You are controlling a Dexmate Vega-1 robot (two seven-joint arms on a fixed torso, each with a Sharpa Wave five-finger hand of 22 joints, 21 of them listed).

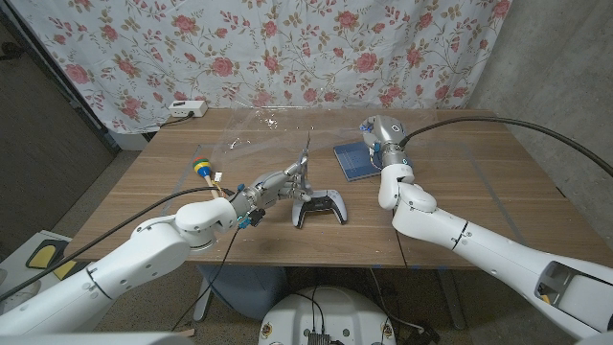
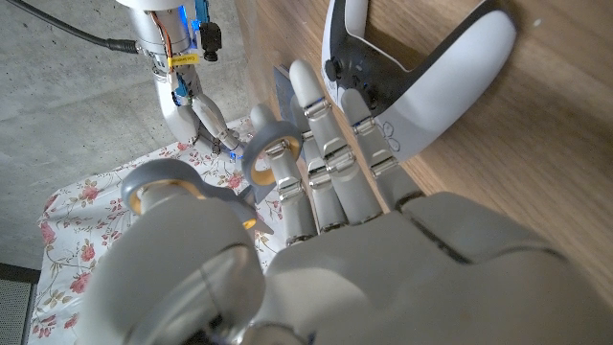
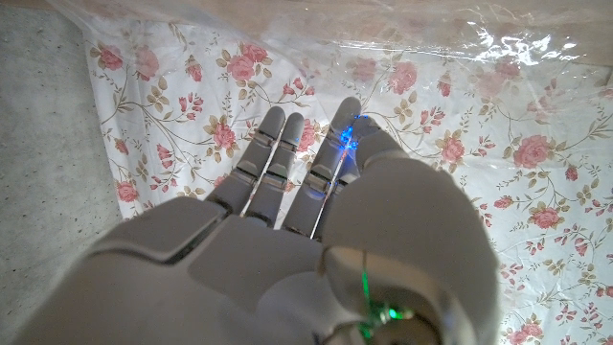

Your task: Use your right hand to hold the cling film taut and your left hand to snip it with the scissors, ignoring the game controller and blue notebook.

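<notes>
Wood-grain laminate forms the table [image 1: 460, 192], at which both arms are seen from the head view. No legible writing or brand mark can be made out on any item. Scissors [image 1: 303, 171] are held in the left hand [image 1: 271, 185], blades pointing up and away; in the left wrist view the grey handle loops [image 2: 271, 153] are seen threaded by the thumb and a finger. A white game controller [image 1: 321, 207] (glossy, curved grips) lies just beside that hand. The cling film [image 1: 287, 129] is stretched as a clear, wrinkled sheet across the far half of the table, between the two hands. The right hand [image 1: 384, 131] is raised at the film's right end, near a blue notebook [image 1: 356, 159]; its fingers [image 3: 278, 153] are shown extended together, and whether the film is gripped cannot be told. Bare tabletop remains along the near edge and far right.
</notes>
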